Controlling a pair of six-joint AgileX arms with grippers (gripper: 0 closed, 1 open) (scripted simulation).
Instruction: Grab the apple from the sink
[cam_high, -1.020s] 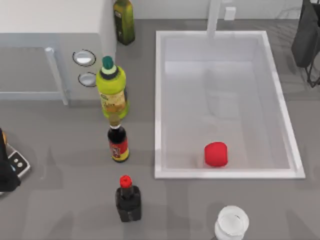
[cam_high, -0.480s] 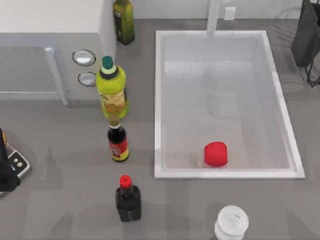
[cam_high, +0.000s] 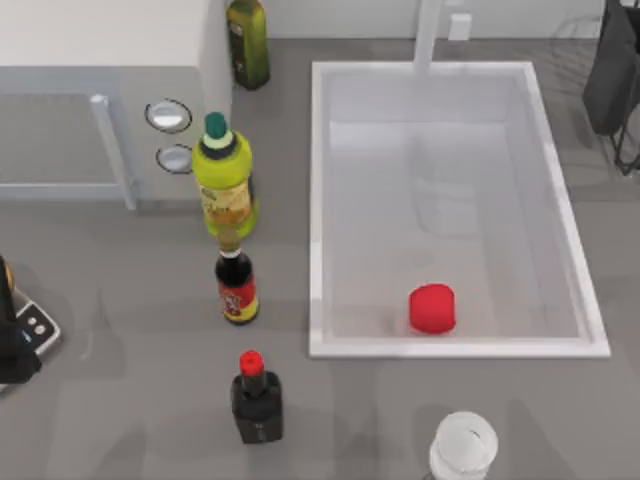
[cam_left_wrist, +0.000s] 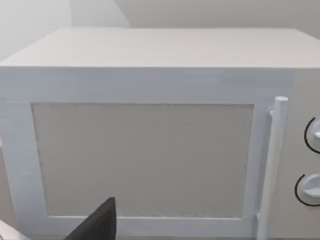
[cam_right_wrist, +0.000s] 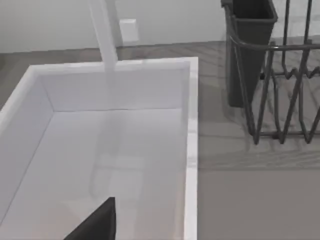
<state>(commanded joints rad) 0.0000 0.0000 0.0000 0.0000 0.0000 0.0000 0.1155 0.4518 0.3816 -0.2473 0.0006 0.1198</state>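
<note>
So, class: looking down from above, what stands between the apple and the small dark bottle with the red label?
In the top view, the sink's raised white left rim separates the apple from the bottle; otherwise just bare sink floor and grey counter.

bright red apple (cam_high: 432, 308), white sink (cam_high: 317, 200).

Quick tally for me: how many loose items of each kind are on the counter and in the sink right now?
Bottles: 4 (olive oil bottle, yellow-green bottle, red-label sauce bottle, red-capped dark bottle)
Apple: 1, in the sink
White cup: 1
Total: 6
</note>
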